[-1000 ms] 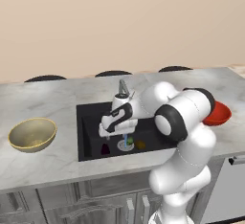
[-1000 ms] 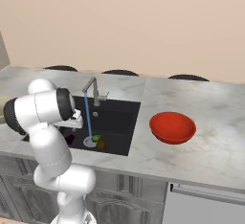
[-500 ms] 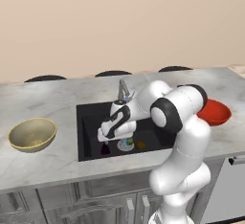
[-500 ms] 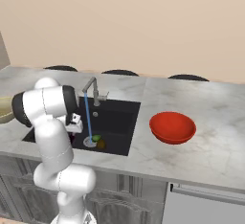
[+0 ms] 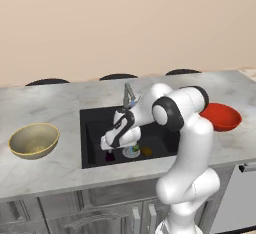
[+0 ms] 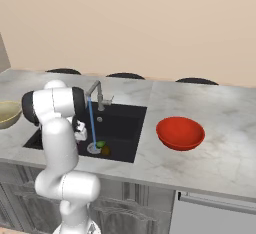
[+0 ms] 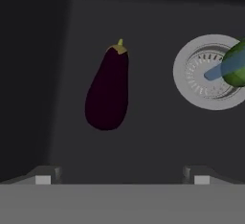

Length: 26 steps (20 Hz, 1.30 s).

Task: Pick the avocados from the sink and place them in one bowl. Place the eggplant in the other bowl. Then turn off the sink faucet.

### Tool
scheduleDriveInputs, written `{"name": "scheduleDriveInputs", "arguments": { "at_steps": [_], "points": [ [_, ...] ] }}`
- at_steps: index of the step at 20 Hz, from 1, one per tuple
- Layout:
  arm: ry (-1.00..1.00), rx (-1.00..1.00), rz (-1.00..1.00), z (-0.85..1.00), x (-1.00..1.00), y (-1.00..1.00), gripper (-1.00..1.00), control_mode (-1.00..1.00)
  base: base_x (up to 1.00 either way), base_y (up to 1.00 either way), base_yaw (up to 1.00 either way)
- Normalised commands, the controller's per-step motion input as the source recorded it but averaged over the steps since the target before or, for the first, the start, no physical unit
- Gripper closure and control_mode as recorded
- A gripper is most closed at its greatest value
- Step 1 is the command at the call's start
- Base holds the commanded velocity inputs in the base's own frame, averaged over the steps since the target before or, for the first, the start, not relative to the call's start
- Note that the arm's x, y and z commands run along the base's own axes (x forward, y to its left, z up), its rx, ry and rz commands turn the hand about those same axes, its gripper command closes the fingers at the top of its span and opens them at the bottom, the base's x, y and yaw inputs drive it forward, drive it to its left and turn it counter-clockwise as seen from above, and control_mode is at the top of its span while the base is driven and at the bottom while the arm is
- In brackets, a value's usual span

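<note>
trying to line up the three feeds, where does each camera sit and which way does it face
Left base view: behind the arm's left, looking forward and down at the sink and tan bowl; arm rises lower right.
Right base view: behind its right, facing the faucet and red bowl; arm lower left.
Hand view: on the hand, facing the eggplant beside the drain; fingertips show.
Both base views share the sink.

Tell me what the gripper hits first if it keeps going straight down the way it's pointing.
Most likely the eggplant, lying on the sink floor just ahead of the open gripper; if slightly off line, bare sink floor beside it. Depth is unclear.
</note>
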Motion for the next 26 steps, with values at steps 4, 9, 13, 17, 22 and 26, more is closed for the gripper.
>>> {"name": "scheduleDriveInputs", "arguments": {
  "at_steps": [4,9,13,17,22,26],
  "points": [
    [0.0,0.0,0.0,-0.24,0.11,0.15,-1.0,-1.0,0.0,0.0,0.0],
    [0.0,0.0,0.0,-0.21,0.17,0.08,-1.0,-1.0,0.0,0.0,0.0],
    [0.0,0.0,0.0,-0.21,0.21,0.06,-1.0,-1.0,0.0,0.0,0.0],
    [0.0,0.0,0.0,-0.23,0.21,0.07,-1.0,-1.0,0.0,0.0,0.0],
    [0.0,0.0,0.0,-0.26,0.16,0.09,-1.0,-1.0,0.0,0.0,0.0],
    [0.0,0.0,0.0,-0.24,0.19,0.05,-1.0,-1.0,0.0,0.0,0.0]
  ]
}}
